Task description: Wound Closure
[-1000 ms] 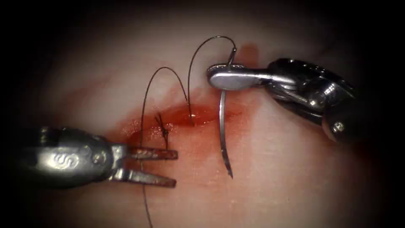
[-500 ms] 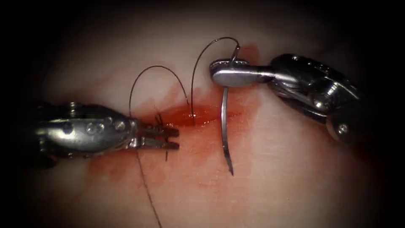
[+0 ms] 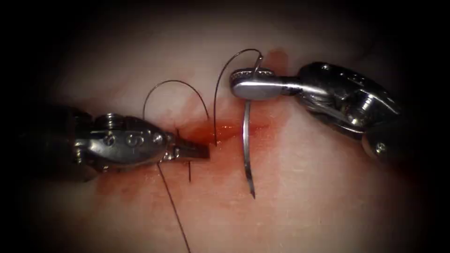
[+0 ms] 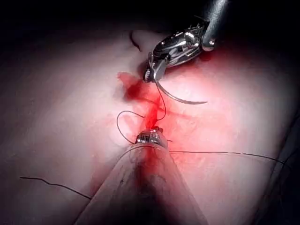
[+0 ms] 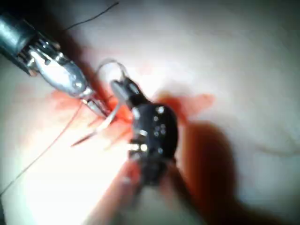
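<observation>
My right tool (image 3: 233,80) is shut on the curved needle (image 3: 245,140) close to its thread end. The needle hangs across the right end of the cut (image 3: 229,127), tip down at the near side, and is not in the tissue (image 3: 309,187). Thread (image 3: 234,53) arcs from the needle's end down into the cut. My left tool (image 3: 202,151) comes in from the left, its jaws closed at the stitch knot on the cut's left part, apparently on the thread. In the left wrist view its tip (image 4: 151,136) sits on the red cut, with the needle (image 4: 183,99) beyond.
A second thread loop (image 3: 173,82) rises behind the left tool. A long thread tail (image 3: 174,206) runs toward the near edge, and a short cut end (image 3: 189,172) sticks out below the jaws. Red fluid (image 3: 206,133) pools in the cut.
My left tool has risen from the near side to the cut, advanced right and closed its open jaws at the knot. The right tool and needle have barely shifted.
</observation>
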Controlling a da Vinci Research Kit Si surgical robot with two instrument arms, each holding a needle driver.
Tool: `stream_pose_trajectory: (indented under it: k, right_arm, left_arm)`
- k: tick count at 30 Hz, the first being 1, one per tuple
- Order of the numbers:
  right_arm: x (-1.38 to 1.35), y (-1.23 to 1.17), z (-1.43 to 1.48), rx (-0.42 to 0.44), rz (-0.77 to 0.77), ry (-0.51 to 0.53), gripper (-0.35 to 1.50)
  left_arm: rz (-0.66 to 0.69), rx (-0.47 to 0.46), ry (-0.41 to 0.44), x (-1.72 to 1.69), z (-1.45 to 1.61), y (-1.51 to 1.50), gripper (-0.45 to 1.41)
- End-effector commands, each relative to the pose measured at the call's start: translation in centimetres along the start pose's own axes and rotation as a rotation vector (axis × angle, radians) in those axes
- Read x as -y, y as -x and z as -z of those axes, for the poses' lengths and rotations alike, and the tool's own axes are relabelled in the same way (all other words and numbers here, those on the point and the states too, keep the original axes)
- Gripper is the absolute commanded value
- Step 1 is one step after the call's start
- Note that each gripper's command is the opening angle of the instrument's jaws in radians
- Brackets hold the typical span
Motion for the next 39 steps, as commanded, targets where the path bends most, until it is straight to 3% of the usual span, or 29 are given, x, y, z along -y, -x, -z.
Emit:
stream_pose_trajectory:
  k: [1,9,27,39]
  right_arm:
    - [-0.01,0.07,-0.06,0.001,0.001,-0.001,-0.35]
    - [-0.04,0.05,-0.14,0.021,0.137,0.024,-0.35]
    - [-0.01,0.07,-0.14,0.023,0.184,0.025,-0.35]
    - [0.02,0.08,-0.14,0.023,0.190,0.027,-0.35]
  left_arm:
    - [-0.001,0.001,0.002,-0.01,-0.08,0.01,0.02]
    - [0.002,0.010,-0.006,0.08,-0.15,0.03,-0.01]
    - [0.014,0.058,-0.025,0.27,-0.30,-0.11,-0.05]
    - [0.013,0.216,-0.030,0.32,-0.40,-0.09,-0.16]
